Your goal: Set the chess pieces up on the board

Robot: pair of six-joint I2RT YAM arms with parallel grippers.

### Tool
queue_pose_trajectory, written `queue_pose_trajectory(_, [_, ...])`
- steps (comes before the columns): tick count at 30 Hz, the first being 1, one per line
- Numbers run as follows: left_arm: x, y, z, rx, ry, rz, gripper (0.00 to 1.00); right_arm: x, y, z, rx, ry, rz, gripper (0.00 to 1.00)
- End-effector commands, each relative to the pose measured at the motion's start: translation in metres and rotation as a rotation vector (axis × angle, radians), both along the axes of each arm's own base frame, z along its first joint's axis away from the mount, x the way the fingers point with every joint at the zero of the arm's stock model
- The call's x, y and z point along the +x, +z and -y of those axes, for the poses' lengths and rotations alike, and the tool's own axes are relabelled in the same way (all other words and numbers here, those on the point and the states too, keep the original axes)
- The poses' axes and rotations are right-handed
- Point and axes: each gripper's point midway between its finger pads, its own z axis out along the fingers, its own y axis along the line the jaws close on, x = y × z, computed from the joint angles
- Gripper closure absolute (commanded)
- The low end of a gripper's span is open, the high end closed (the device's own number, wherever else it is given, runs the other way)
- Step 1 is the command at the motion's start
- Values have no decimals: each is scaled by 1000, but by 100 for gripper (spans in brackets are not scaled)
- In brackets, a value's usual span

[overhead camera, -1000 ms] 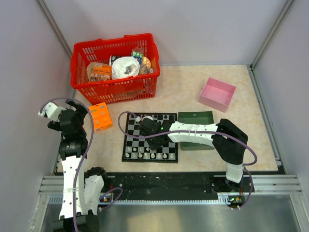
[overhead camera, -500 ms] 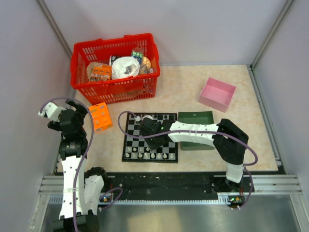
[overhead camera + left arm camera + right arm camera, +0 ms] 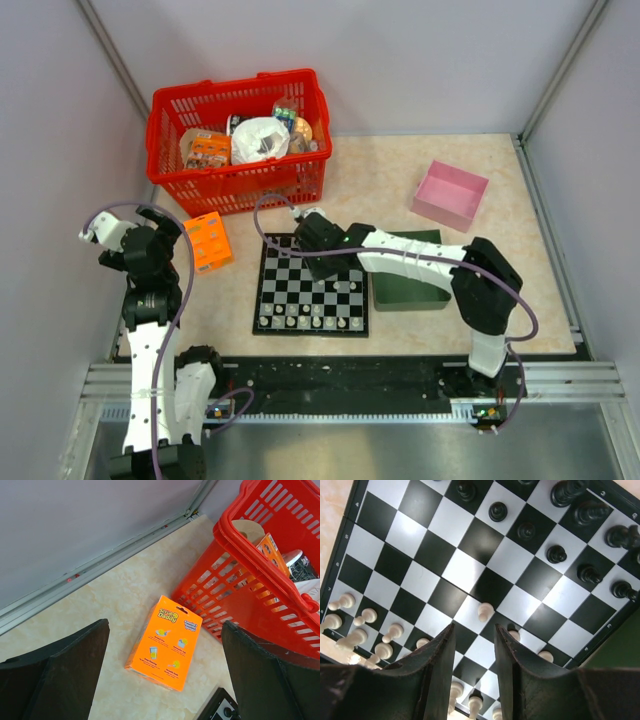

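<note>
Shifted since the earlier view: right gripper (image 3: 474,628), which had gone from over the board's (image 3: 445,597) middle to its far edge; fingers stood slightly apart with nothing between them, a lone white pawn (image 3: 485,611) just ahead of the gap. White chess pieces (image 3: 305,322) lined the board's near edge and black pieces (image 3: 497,511) its far side, with bare squares between. Green tray (image 3: 405,292) lay just beside the board's right edge, orange box (image 3: 208,240) off its far-left corner. Left gripper (image 3: 164,625) hung left of the board, fingers wide apart, holding nothing
</note>
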Motion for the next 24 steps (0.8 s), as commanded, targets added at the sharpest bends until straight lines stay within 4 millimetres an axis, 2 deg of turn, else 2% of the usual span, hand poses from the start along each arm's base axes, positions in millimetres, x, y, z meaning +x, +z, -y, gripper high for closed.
queue_pose_trajectory(1, [2,12,-1,9,-2,54,1,16,5,-19,21,6,46,63])
queue_pose_trajectory(10, [1,11,-2,13,5,47,1,26,-11,-18,-15,-18,45,63])
queue_pose_trajectory(24, [1,11,-2,12,5,49,1,23,-23,-17,-31,-8,14,70])
